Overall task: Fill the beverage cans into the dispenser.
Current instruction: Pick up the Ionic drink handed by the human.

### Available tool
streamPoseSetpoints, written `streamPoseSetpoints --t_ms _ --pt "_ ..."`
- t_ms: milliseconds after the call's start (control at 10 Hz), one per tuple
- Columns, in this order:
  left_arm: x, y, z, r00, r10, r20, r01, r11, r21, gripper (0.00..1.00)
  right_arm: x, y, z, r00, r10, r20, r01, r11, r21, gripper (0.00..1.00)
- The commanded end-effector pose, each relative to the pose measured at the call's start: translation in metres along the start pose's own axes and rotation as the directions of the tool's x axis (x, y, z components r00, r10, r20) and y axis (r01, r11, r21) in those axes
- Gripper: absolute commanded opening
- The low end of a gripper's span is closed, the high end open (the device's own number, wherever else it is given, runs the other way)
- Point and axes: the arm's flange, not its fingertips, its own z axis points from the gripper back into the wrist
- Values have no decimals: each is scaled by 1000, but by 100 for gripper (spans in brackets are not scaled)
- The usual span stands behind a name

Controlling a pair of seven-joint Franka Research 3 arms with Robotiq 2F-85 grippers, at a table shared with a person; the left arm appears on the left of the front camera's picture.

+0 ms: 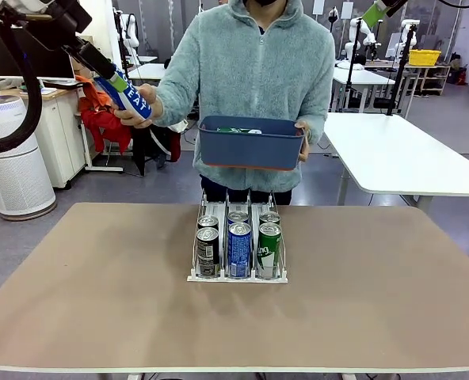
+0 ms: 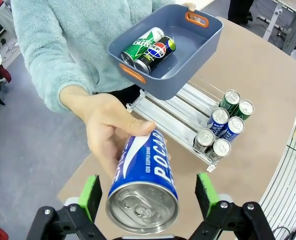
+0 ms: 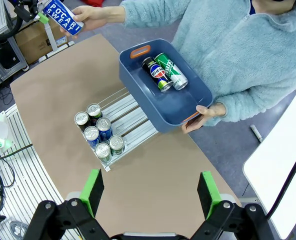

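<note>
The left pincer (image 2: 148, 192) stands open around the blue-and-white aluminium drink can (image 2: 148, 165) in the person's hand (image 2: 110, 130), pads just clear of it. The right pincer (image 3: 150, 192) gapes empty above the brown table (image 3: 48, 100), where six cans (image 3: 99, 132) stand in the white wire-railed dispenser (image 3: 130, 117).

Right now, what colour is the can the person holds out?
The can is blue with white lettering and a silver top; the left wrist view shows it best.

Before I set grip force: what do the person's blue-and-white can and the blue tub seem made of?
Blue-and-white can: likely thin aluminium, glossy printed wall, bare silvery pull-tab top. Tub: probably moulded plastic, matte dark blue, orange handle inserts.
</note>
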Motion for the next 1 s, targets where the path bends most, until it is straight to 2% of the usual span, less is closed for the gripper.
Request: streamPoseSetpoints --t_ms 0,100,200,400,500,600,900 --pt "-1 1 0 1000 -14 -14 13 1000 -16 41 -1 1 -1 1000 6 -5 -6 1000 1 100" --pt "-1 1 1 1000 -21 -16 20 1000 -17 40 -1 1 -1 1000 6 -5 -6 1000 1 100" --pt "0 0 0 1000 -18 -20 18 1000 -22 0 -1 1 -1 1000 6 -5 -6 1000 1 100" --pt "-1 1 -1 1000 -15 -24 15 1000 -18 0 -1 1 -1 1000 6 -5 -6 1000 1 100" --pt "0 1 0 1000 -17 -17 17 1000 -8 12 -1 1 -1 1000 6 -5 -6 1000 1 100" --pt "0 1 0 1000 -21 -9 21 1000 -4 2 -1 1 -1 1000 6 -5 -6 1000 1 100" --pt "0 0 2 999 -46 -5 46 999 7 0 -1 1 -1 1000 6 -5 -6 1000 1 100"
